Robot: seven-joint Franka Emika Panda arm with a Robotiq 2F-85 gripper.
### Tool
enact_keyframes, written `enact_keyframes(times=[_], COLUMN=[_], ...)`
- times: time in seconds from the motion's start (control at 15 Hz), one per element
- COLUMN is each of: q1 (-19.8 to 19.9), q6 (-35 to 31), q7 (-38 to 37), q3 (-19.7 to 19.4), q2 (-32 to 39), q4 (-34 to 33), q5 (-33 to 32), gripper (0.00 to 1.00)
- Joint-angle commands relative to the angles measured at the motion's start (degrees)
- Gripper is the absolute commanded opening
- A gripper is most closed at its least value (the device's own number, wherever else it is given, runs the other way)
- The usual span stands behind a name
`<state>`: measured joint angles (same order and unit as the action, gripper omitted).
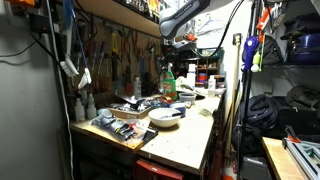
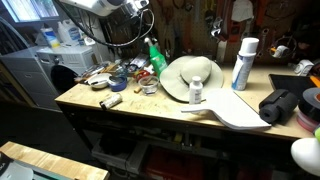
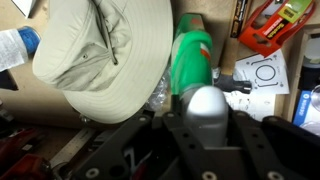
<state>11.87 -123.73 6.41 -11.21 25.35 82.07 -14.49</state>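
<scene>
Green bottle [image 3: 190, 52] at the gripper, hat [image 3: 90, 45] just beside

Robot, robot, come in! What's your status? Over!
Hand up at the top of the green bottle, open or shut unclear. Bottle stands beside the hat. Hat brim crowds it on one side.

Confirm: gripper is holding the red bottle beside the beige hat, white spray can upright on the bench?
The bottle is green, not red, per the wrist view. Whether the gripper is holding it is unclear. Otherwise right: beige hat beside it, white spray can upright on the bench.
</scene>
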Motion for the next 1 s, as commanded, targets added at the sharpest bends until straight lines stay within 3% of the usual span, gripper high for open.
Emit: enact_keyframes(times=[0.0, 0.4, 0.93], q1=[1.51, 3.6, 5.61], q6=[3.37, 6.82, 12.87], q7=[-0.29, -2.12, 4.63], q3=[-1.06, -1.61, 1.71], q2=[4.05, 8.19, 6.91], q4=[-7.14, -13.99, -15.41], q5=[0.02, 1.43, 8.77], gripper=[0.12, 0.12, 0.12])
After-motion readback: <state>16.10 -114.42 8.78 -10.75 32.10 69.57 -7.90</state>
